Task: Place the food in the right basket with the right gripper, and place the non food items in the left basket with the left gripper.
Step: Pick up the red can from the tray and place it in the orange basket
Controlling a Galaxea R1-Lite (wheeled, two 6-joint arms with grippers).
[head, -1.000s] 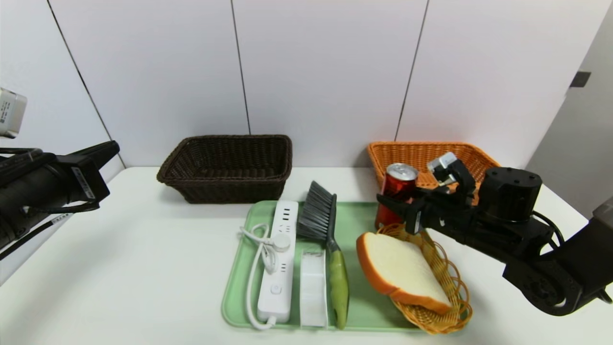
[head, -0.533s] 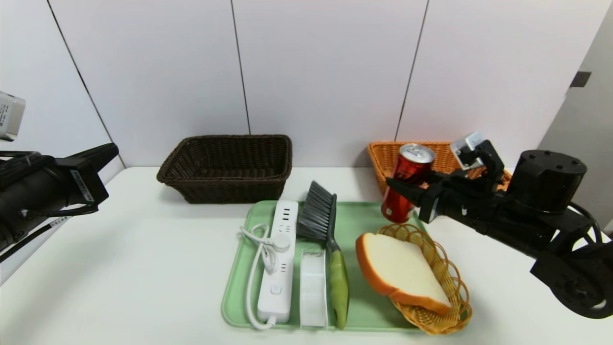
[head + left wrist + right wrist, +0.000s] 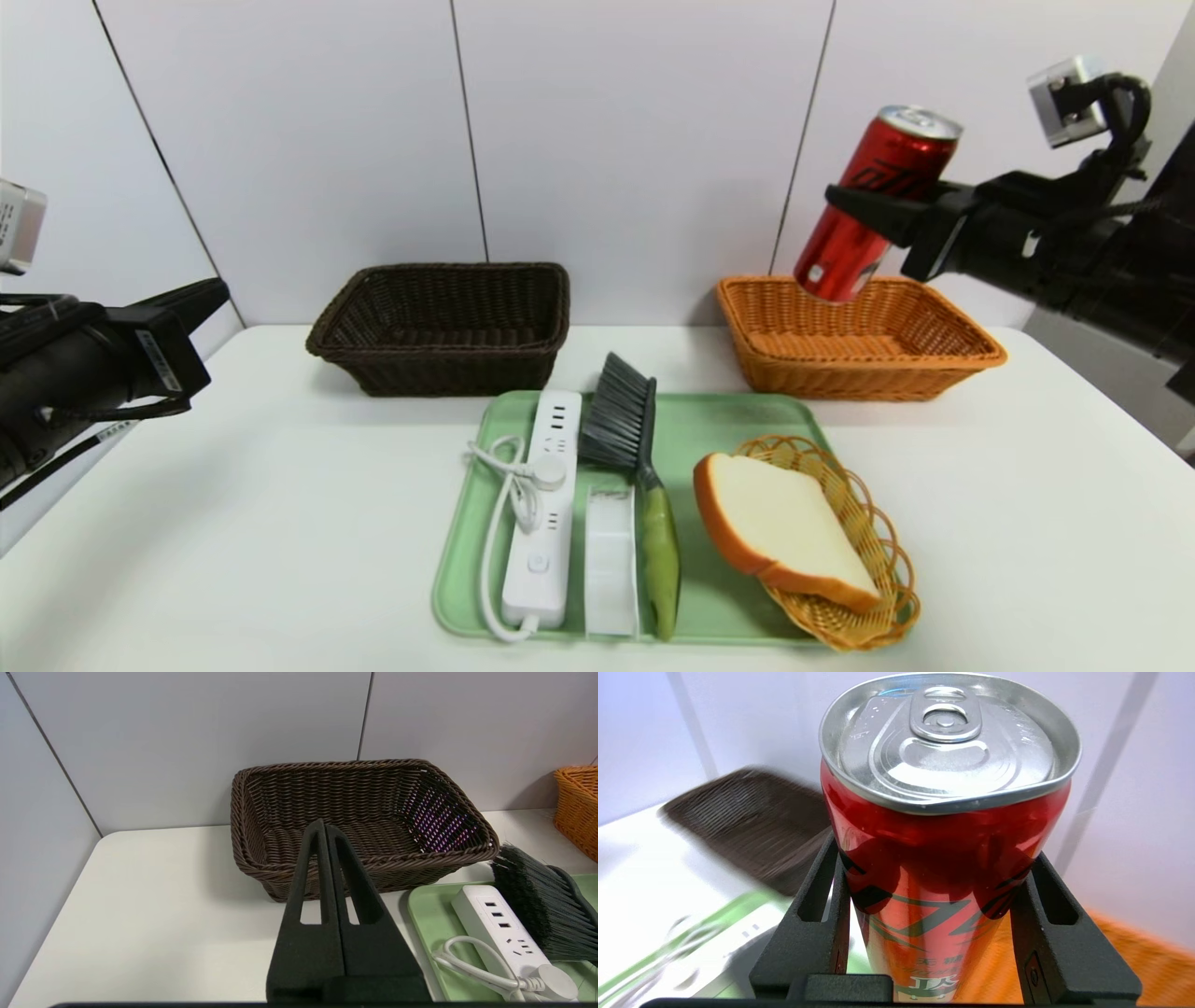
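right gripper (image 3: 864, 210) is clamping your can (image 3: 873, 201), tilted | orange basket (image 3: 934, 359) is lying directly below | left gripper (image 3: 322, 833) is sitting shut, empty

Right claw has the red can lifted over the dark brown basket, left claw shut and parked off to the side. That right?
Not quite. The right claw holds the red can over the orange basket, not the dark brown basket, as the head view shows. The rest is right: the can is lifted, and the left claw is shut and parked at the left side.
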